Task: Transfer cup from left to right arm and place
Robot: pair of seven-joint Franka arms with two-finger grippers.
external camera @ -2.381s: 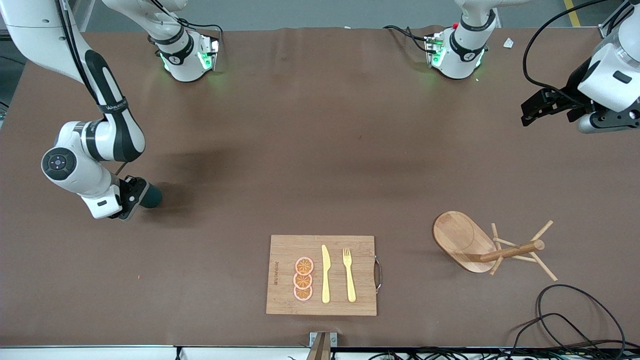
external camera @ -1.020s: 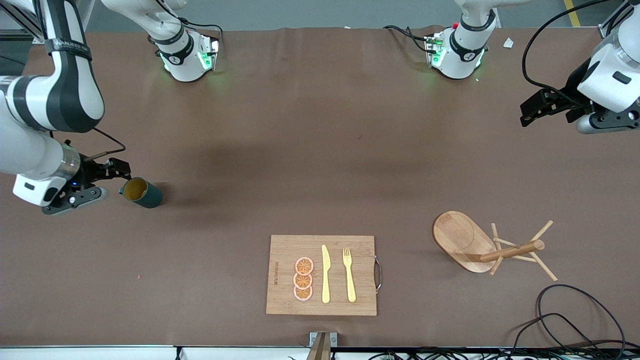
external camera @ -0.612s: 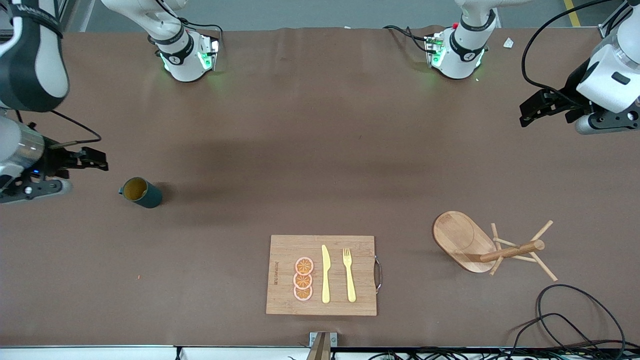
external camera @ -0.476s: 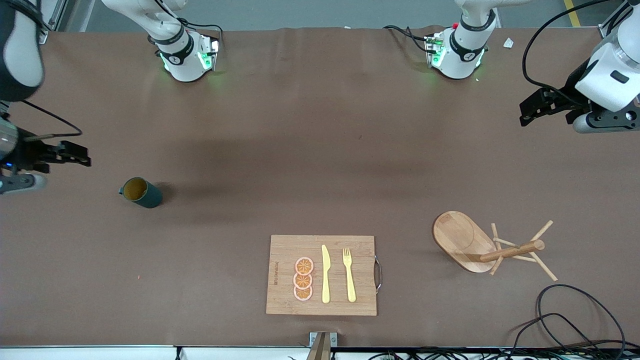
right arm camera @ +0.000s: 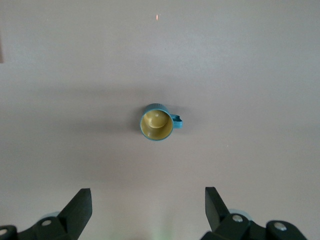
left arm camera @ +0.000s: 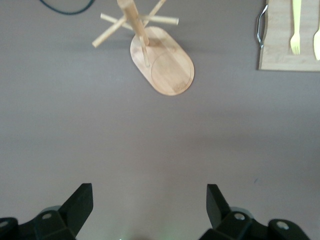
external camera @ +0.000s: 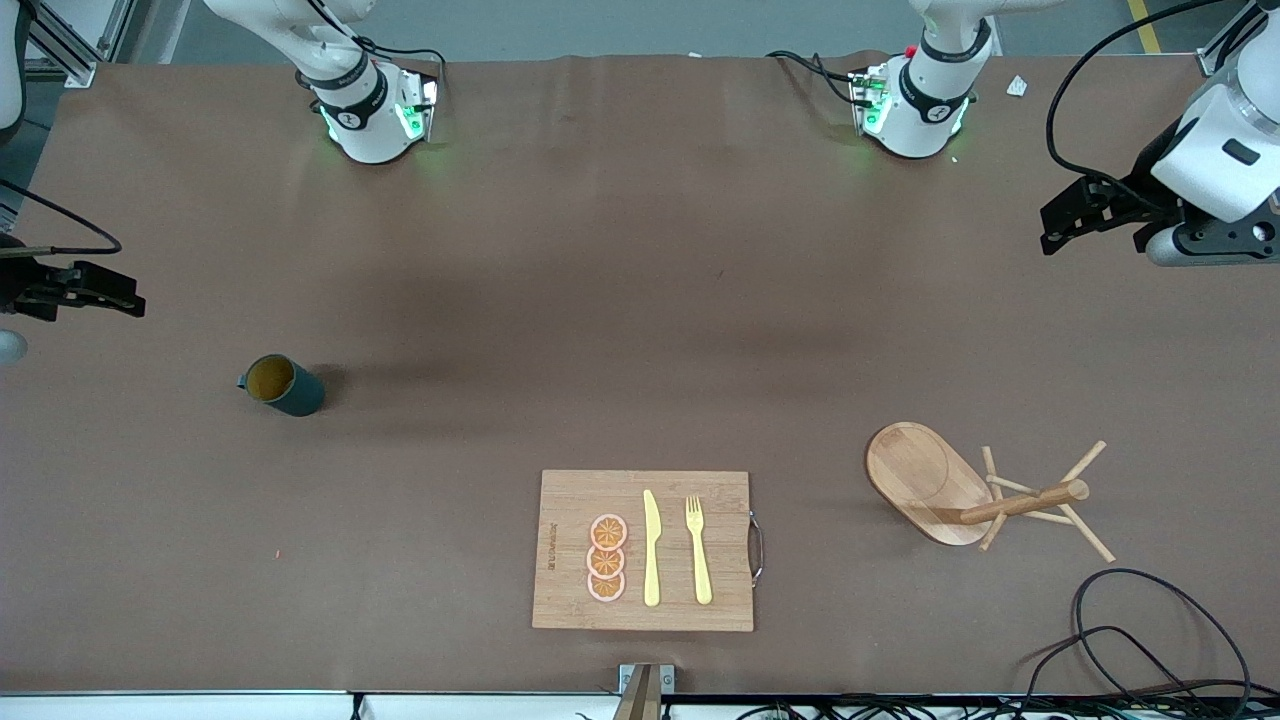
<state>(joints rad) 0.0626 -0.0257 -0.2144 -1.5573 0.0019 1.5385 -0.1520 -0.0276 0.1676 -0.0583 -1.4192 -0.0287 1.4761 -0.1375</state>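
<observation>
Standing upright toward the right arm's end of the table, the teal mug [external camera: 281, 386] sits near my spread, empty right gripper [external camera: 88, 290], while my left gripper [external camera: 1080, 213], also spread and empty, waits well apart.

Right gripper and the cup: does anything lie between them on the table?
Nothing. The right wrist view shows only bare brown table between the open right gripper and the upright cup; the front view agrees.

Right gripper [external camera: 100, 292] has released the cup [external camera: 282, 385], withdrawing.
</observation>
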